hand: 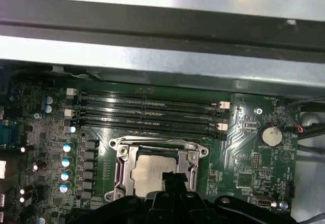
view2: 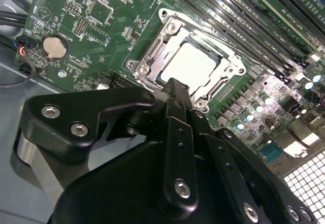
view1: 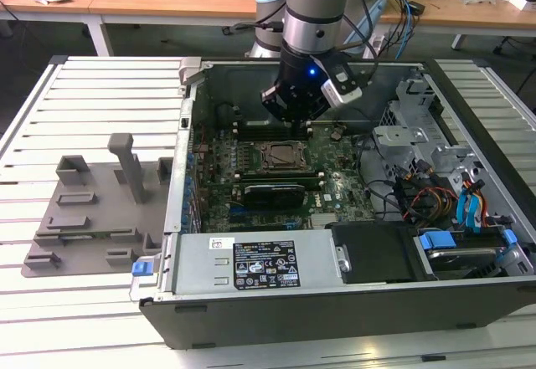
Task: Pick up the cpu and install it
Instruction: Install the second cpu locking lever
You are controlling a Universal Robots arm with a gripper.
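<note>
My claw [view2: 175, 89] hangs just above the socket frame [view2: 152, 51] w/ fingers together, holding nothing; the cpu [view2: 190, 64] sits inside that frame, prob. seated so pins line up.

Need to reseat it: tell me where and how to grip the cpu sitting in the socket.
The cpu lies flat inside the socket frame, so its sides are walled in by metal. Come straight down from above and pinch two opposite edges of the silver top, where the frame leaves gaps. The claw hangs close over one edge.
</note>
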